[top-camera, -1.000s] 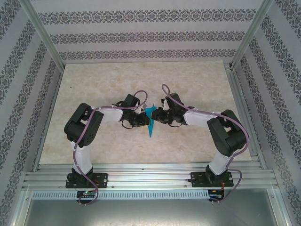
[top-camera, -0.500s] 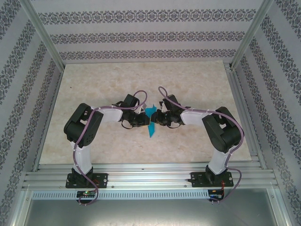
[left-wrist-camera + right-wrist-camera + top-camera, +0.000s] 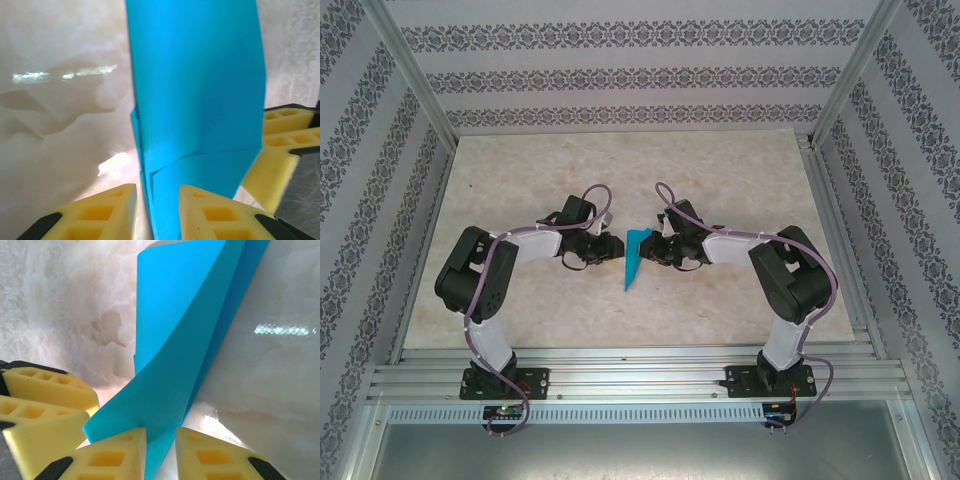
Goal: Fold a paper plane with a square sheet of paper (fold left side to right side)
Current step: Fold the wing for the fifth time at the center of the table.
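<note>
The plane sits mid-table between both grippers, folded to a slim dart. The right gripper is part open at its folded edge, probably to hold the layers together. The left gripper is just beside it, jaws slightly parted around the paper's edge and not clamping.

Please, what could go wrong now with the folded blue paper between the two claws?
1. Neither claw pinches the paper plane, so the paper may pivot or slip.
2. The left claw stands open with the paper's edge between its fingers. A sideways move could snag that edge and spoil the crease.
3. The layers gape apart in the right wrist view, so the fold may spring open.
</note>
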Tool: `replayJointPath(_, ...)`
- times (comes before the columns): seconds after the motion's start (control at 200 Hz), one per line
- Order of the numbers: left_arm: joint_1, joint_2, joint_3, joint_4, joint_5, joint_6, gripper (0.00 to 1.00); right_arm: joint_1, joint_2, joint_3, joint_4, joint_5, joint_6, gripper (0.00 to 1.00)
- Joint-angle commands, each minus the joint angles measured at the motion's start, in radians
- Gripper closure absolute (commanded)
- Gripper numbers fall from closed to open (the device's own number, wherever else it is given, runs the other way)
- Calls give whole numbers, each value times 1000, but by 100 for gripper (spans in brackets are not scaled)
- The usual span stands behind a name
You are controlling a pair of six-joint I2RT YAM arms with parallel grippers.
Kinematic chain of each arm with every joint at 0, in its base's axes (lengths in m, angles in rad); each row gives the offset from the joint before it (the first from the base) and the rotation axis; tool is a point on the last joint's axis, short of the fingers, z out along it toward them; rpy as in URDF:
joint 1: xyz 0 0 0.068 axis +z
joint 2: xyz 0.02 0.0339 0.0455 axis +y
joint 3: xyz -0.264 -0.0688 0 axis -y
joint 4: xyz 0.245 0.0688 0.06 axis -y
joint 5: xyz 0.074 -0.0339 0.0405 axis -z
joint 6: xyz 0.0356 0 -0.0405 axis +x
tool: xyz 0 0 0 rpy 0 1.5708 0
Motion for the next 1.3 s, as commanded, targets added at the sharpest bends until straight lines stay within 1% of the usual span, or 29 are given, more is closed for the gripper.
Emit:
replayJointPath(0.0, 4, -40, 7, 56, 57, -6, 70, 11, 20, 29, 19, 6, 5, 77)
replayJointPath(0.105, 2, -36, 17, 110, 103, -36, 67, 12, 22, 29, 19, 5, 5, 77)
replayJointPath(0.25, 4, -17, 38, 170, 128, -79, 62, 13, 22, 30, 8, 6, 0, 78)
replayJointPath(0.385, 2, 5, 60, 188, 143, -95, 59, 14, 21, 29, 6, 9, -2, 78)
replayJointPath(0.515, -6, 26, 78, 185, 146, -94, 58, 14, 21, 31, 6, 10, -2, 78)
replayJointPath(0.609, -15, 47, 91, 173, 143, -86, 59, 16, 23, 34, 7, 7, -2, 78)
replayJointPath(0.799, -20, 71, 100, 160, 123, -83, 67, 19, 26, 34, 5, 10, -2, 78)
replayJointPath(1.004, -24, 90, 110, 143, 116, -72, 73, 20, 29, 40, 0, 11, -3, 78)
replayJointPath(1.214, -26, 96, 118, 76, 57, -36, 74, 20, 28, 37, -9, 20, -8, 78)
replayJointPath(1.294, -26, 99, 119, 67, 55, -32, 74, 20, 27, 36, -8, 20, -8, 78)
